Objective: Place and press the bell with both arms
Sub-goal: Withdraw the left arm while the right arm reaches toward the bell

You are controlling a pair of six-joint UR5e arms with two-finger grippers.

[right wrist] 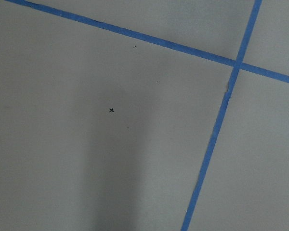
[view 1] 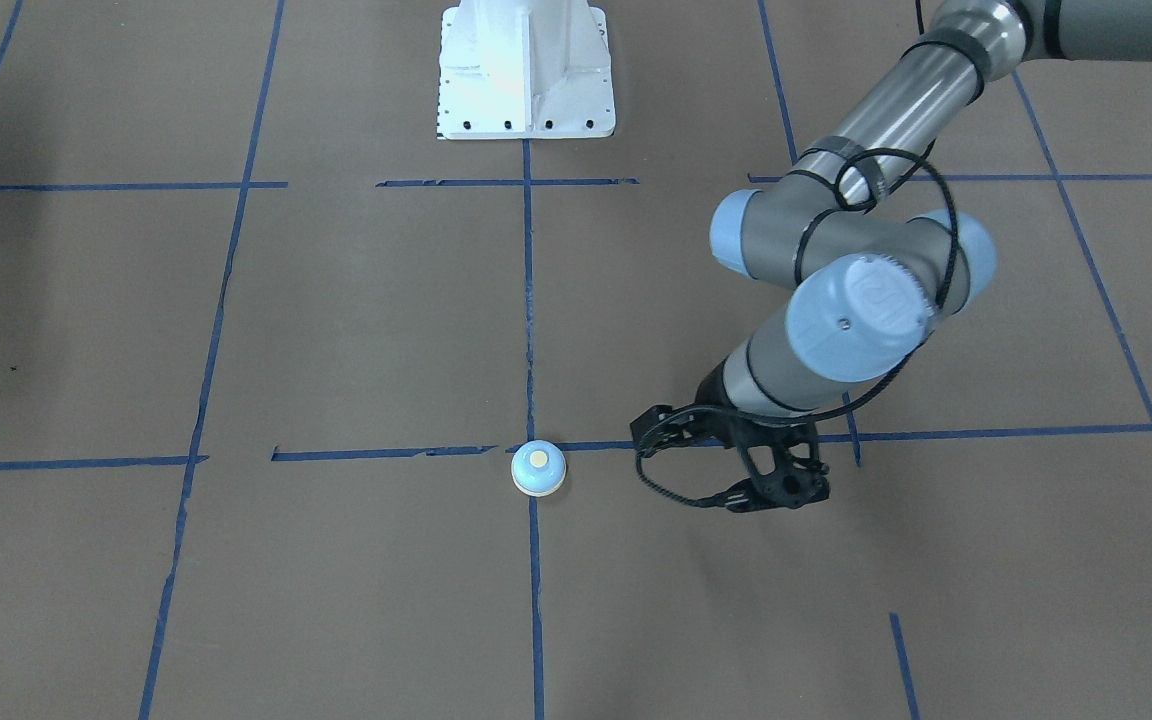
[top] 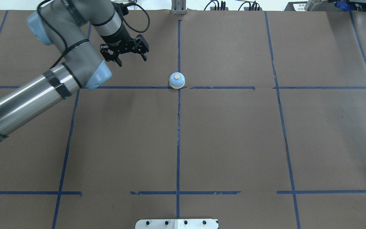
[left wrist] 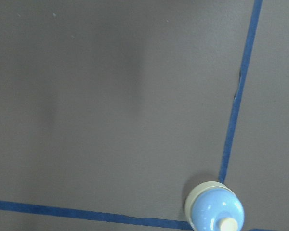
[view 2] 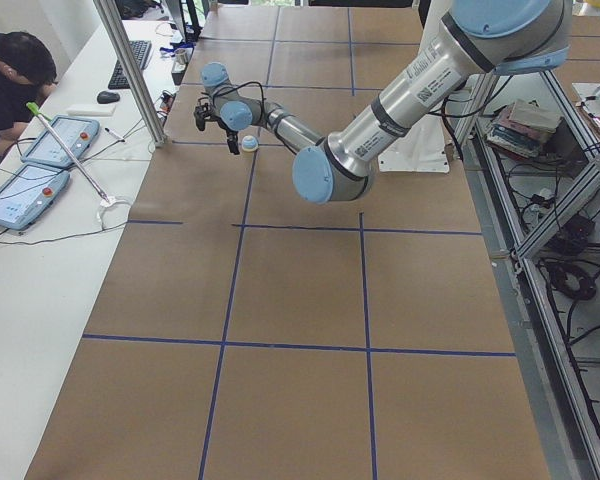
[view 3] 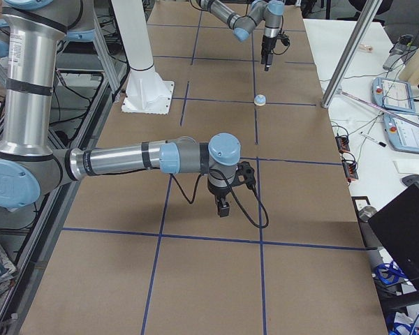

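Your bell [top: 177,80] stands upright on the table [top: 233,143], where two lines of blue tape [top: 178,127] cross, so the placing half of the job looks done. The left gripper [top: 132,60] hangs above the table near the bell and to its side, not touching it, with its fingers spread apart and nothing between them. The right gripper [view 3: 223,207] points down at bare table, well apart from the bell. It shows only in the side view, with its fingers apart. By my reading the press is the step in hand and falls to the right arm. Hold the left gripper to the side, out of the other arm's path. Bring the right gripper high over the table until it sits squarely over the cream button [top: 177,76], and check that line in both the overhead and the front view before you lower. Bring the fingers together first if you can, so one blunt tip meets the button, not two straddling it. Come down straight and slowly, because the bell is small and probably light, and an off-centre push could slide or tip it off the crossing. Press just far enough to sink the button, then lift straight up
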